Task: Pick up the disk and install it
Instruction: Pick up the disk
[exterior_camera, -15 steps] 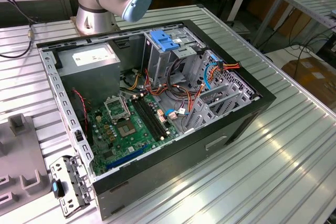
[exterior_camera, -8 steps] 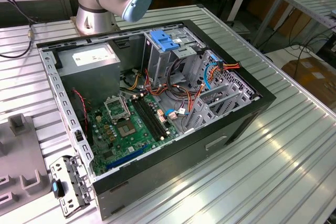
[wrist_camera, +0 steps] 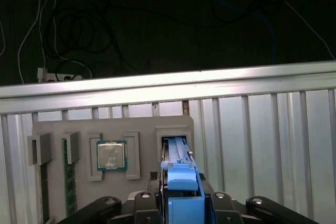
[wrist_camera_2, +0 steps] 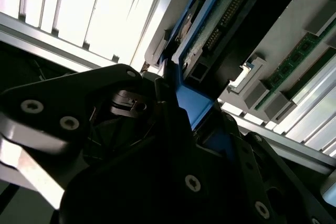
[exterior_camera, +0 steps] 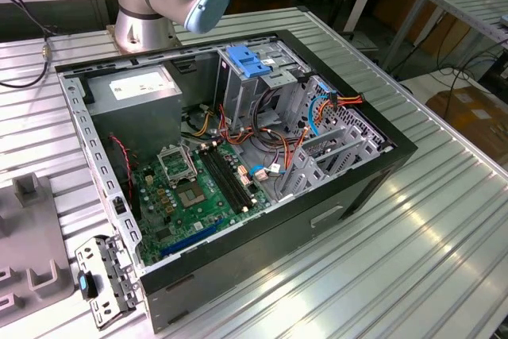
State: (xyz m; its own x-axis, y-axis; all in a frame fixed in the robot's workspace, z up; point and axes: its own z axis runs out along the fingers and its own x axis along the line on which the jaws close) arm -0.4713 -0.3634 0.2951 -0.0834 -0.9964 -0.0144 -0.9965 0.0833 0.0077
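The gripper (wrist_camera: 184, 203) has its dark fingers drawn in on either side of a blue plastic rail, with no gap showing between finger and plastic in both wrist views, so it appears to have a firm hold of the disk (wrist_camera: 176, 153) by its edge. The disk stands on edge, its far end at the pocket of a grey tray (wrist_camera: 147, 124); whether it has come clear of that pocket cannot be told. In the second wrist view the disk's circuit-board side (wrist_camera_2: 231, 19) runs away from the fingers above the tray. Beside the pocket, the tray also carries a processor chip (wrist_camera: 111, 155) and memory sticks (wrist_camera: 66, 182), and it rests on the ribbed metal table (wrist_camera: 262, 129). In the exterior view the open computer case (exterior_camera: 317, 220) lies on its side well apart from the tray (exterior_camera: 32, 260), with a blue bracket (exterior_camera: 244, 61) sitting in the drive cage. So the grasp looks made and the pick-up is at most just begun, while carrying the disk to the case and seating it there remain undone.
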